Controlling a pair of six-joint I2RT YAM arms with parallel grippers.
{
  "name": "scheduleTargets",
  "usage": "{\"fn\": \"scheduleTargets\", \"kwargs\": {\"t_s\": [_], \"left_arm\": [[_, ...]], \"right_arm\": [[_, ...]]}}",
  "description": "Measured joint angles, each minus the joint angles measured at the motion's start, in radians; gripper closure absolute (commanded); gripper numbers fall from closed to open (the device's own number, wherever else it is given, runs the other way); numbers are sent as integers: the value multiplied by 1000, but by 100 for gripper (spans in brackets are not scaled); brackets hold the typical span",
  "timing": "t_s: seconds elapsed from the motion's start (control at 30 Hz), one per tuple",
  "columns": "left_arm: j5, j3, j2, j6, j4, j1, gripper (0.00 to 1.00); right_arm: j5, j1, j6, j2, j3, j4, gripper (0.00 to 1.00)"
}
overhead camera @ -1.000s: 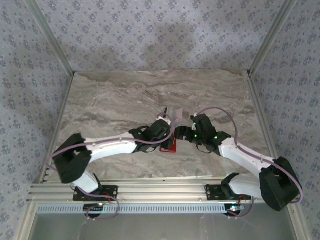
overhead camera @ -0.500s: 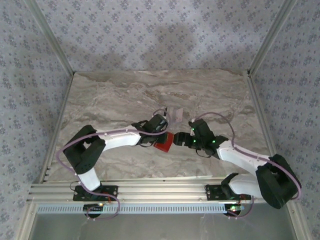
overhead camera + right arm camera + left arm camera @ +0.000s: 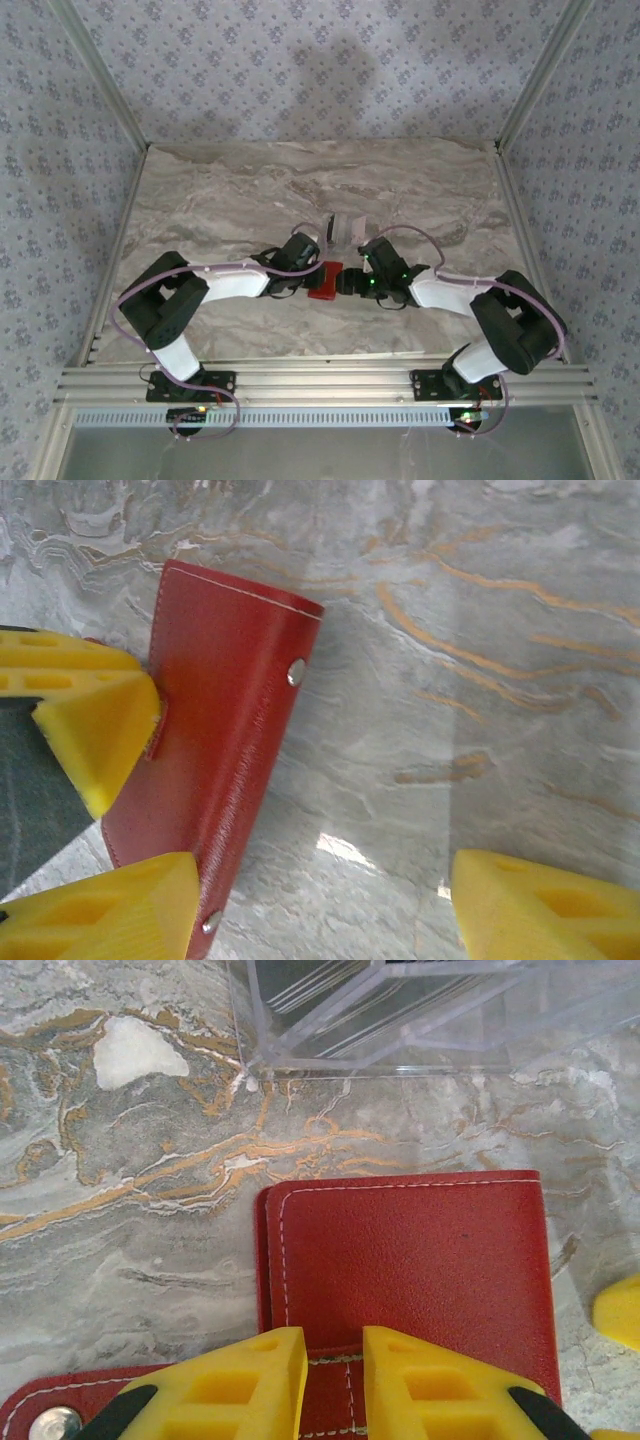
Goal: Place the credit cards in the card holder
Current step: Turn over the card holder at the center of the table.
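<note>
The right arm (image 3: 480, 310) had folded inward over the past second, carrying the right gripper (image 3: 320, 880) leftward to the red card holder (image 3: 325, 281). The holder itself had edged toward 9 o'clock on the marble table (image 3: 200, 200). The left arm (image 3: 220, 283) reached in from 9 o'clock and the right from 3 o'clock. A clear plastic box (image 3: 347, 228) stood near the card holder at 12 o'clock, with the thin edges of the credit cards (image 3: 315, 990) showing through its wall. The left gripper (image 3: 335, 1380) pinched the card holder's near edge between nearly closed yellow fingers. The right gripper's fingers were spread wide, one touching the holder's edge.
</note>
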Motion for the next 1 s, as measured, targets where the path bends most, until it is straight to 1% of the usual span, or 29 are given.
{"fn": "scheduleTargets", "kwargs": {"t_s": [0.13, 0.2, 0.3, 0.43, 0.5, 0.53, 0.63, 0.7, 0.73, 0.83, 0.93, 1.0], "left_arm": [[8, -22, -4, -5, 39, 2, 78], [12, -28, -4, -9, 55, 5, 78], [16, -35, -4, -11, 71, 7, 78], [19, -42, -4, -15, 84, 7, 78], [13, -45, -5, -19, 86, 7, 79], [12, -49, -7, -19, 89, 13, 78], [6, -55, -14, -20, 88, 27, 79], [3, -62, -24, -23, 92, 32, 78], [3, -67, -31, -23, 93, 33, 77], [13, -98, -66, -31, 100, 33, 68], [19, -154, -140, -39, 71, 33, 57], [11, -197, -209, -44, 21, 33, 50]], "right_arm": [[-16, 0, 10, 34, 18, 25, 36], [-26, -2, 23, 53, 29, 35, 41], [-51, -6, 44, 93, 40, 82, 52], [-107, -12, 82, 153, 47, 182, 59], [-145, -11, 108, 194, 51, 262, 64], [-159, -13, 120, 205, 52, 288, 68], [-183, -14, 158, 243, 50, 369, 85], [-195, -14, 175, 242, 45, 407, 96], [-198, -14, 178, 238, 41, 416, 100], [-195, -10, 171, 199, 18, 404, 100], [-158, 4, 131, 102, 3, 300, 100], [-90, 11, 95, 11, 3, 189, 100]]}}
